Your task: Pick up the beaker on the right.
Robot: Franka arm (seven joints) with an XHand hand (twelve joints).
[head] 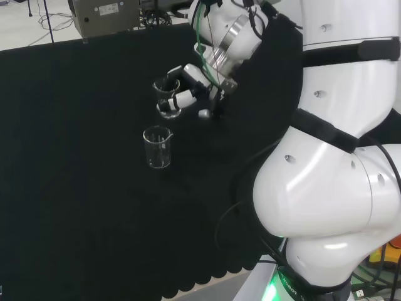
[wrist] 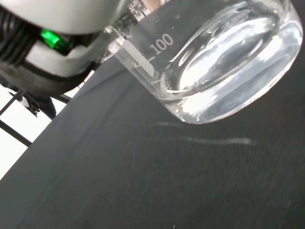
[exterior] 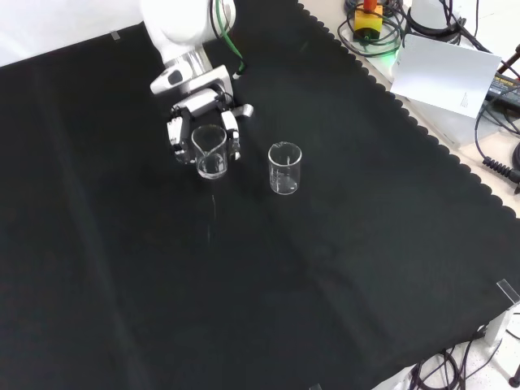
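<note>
Two clear glass beakers are on the black cloth. In the front view one beaker (exterior: 210, 152) sits between the fingers of my hand (exterior: 191, 110), which curl round its sides; the other beaker (exterior: 285, 168) stands free to its right. From the head view, the held beaker (head: 168, 97) is in the hand (head: 191, 78), and the free beaker (head: 156, 147) stands upright nearer the camera. The wrist view has the held beaker's base (wrist: 224, 71) close up and tilted, seemingly just above the cloth, beside a blurred white part of the hand (wrist: 57, 14).
The arm's white links (head: 338, 157) fill the right of the head view. A grey equipment box (head: 103, 15) stands beyond the cloth's far edge. In the front view a white card (exterior: 443, 73) and cables (exterior: 496, 122) lie past the cloth's scalloped edge (exterior: 422, 130).
</note>
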